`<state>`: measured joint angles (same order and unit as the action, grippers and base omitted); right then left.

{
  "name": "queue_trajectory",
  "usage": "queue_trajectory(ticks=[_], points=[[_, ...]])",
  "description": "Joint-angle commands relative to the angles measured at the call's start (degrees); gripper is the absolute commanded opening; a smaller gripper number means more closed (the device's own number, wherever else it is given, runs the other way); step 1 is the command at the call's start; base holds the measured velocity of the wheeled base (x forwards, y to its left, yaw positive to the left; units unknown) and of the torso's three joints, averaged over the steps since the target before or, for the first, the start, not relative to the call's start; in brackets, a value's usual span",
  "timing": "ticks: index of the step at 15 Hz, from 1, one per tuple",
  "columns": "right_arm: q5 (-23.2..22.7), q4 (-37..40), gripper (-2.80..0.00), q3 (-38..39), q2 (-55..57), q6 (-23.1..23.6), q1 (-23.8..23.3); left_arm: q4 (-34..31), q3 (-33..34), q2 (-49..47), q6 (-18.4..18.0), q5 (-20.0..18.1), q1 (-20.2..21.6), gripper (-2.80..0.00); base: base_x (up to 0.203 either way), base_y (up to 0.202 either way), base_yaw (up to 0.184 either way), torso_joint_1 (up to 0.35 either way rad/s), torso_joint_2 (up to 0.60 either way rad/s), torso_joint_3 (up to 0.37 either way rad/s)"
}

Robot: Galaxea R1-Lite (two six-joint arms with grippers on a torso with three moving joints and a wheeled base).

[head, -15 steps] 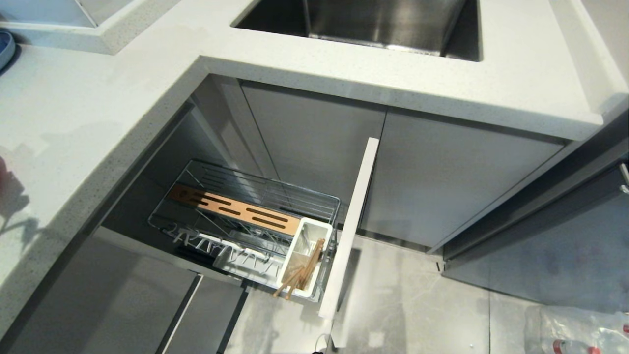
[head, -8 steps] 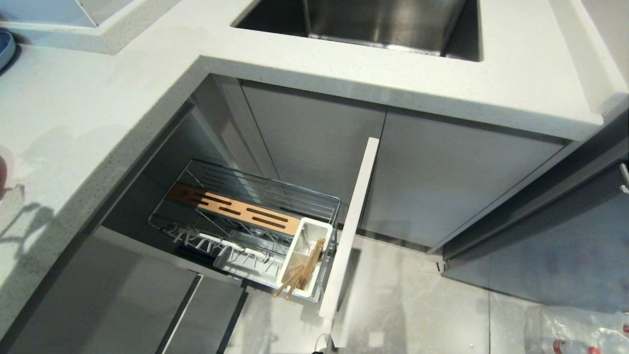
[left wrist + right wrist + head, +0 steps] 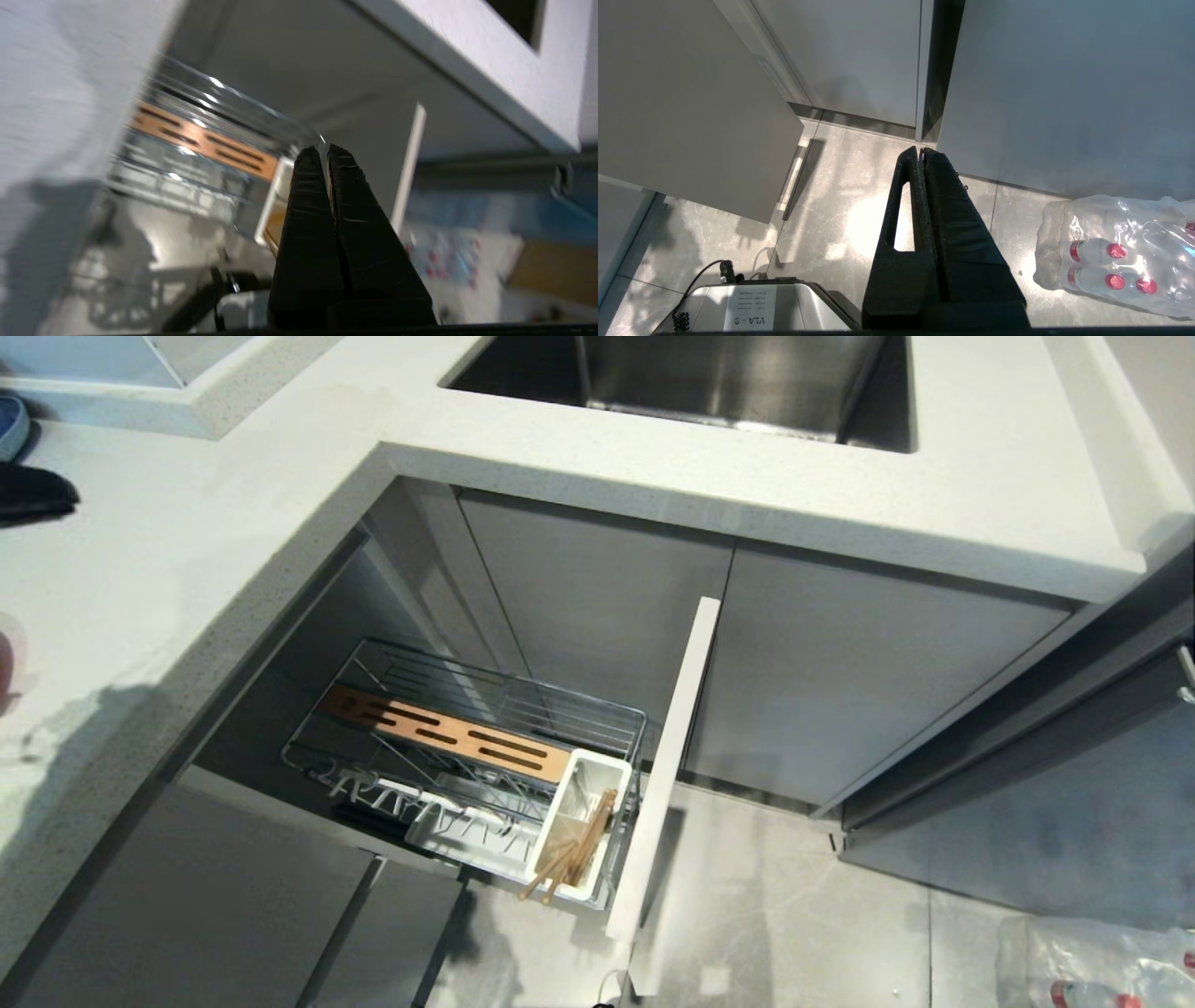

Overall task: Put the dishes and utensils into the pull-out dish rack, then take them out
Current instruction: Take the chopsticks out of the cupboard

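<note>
While its fingers press together, the left gripper (image 3: 325, 151) holds nothing.

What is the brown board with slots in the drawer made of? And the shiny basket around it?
The slotted insert looks like wood: warm brown, matte, with dark cut slots. The dish rack around it looks like chromed metal wire: thin bars that shine. The chopsticks in the white caddy look wooden too.

Even daylight is reaching me overhead; a soft shadow is lying across the near-left countertop (image 3: 84, 728). My left wrist picture is smearing with motion blur, glints streaking along the dish rack (image 3: 196, 140). A bright patch is glaring off the floor (image 3: 859, 219).
</note>
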<state>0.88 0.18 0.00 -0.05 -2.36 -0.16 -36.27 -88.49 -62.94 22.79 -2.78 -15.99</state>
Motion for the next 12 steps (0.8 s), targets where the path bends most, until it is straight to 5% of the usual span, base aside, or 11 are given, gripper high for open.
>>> queue_trajectory(ticks=[1, 7, 12], points=[[0.0, 0.0, -2.8, 0.1, 0.0, 0.0, 0.0, -1.6, -0.5, -4.3, 0.2, -2.1, -1.0, -2.8, 0.0, 0.0, 0.0, 0.0, 0.0, 0.0], [0.0, 0.0, -2.8, 0.1, 0.0, 0.0, 0.0, -16.0, -0.6, -19.5, 1.2, -1.3, -11.3, -2.8, 0.0, 0.0, 0.0, 0.0, 0.0, 0.0], [0.0, 0.0, -2.8, 0.1, 0.0, 0.0, 0.0, -18.8, 0.9, -34.1, 6.4, 4.4, -18.2, -2.8, 0.0, 0.0, 0.0, 0.0, 0.0, 0.0]])
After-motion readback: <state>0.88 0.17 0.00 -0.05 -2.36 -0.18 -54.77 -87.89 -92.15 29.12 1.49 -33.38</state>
